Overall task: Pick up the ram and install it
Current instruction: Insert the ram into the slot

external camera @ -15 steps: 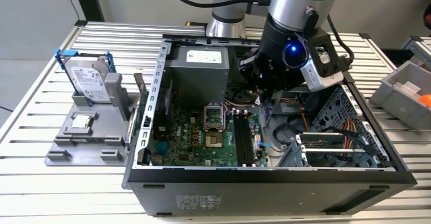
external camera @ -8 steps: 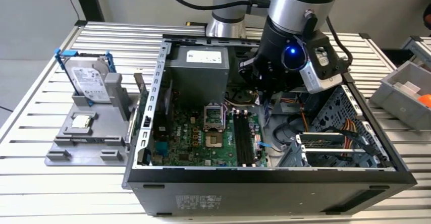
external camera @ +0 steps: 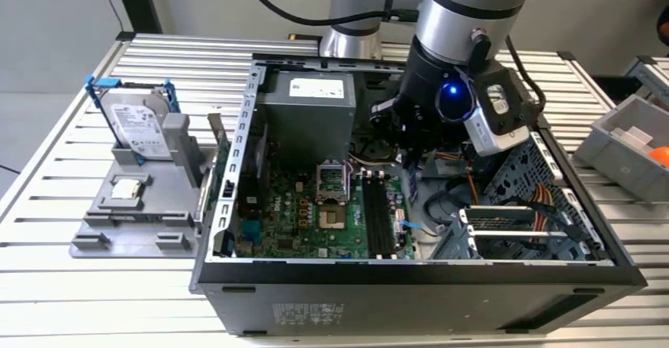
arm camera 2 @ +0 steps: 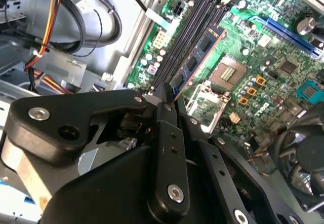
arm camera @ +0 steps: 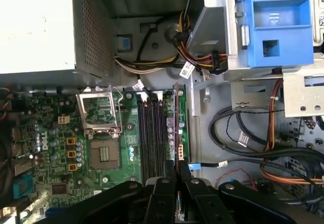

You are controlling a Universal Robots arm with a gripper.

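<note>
Even, bright overhead light; wrist views soft and blurred up close, mild glare.

ram (arm camera 2: 197, 57) blue-green stick w/ black chips, on edge above the mobo slots (arm camera 2: 190, 29)

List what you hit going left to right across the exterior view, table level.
Silver hard drive in a blue frame → grey plastic fixture block holding a small square silver processor chip → open black computer case with green motherboard → grey plastic bin at the exterior view's right edge.
</note>
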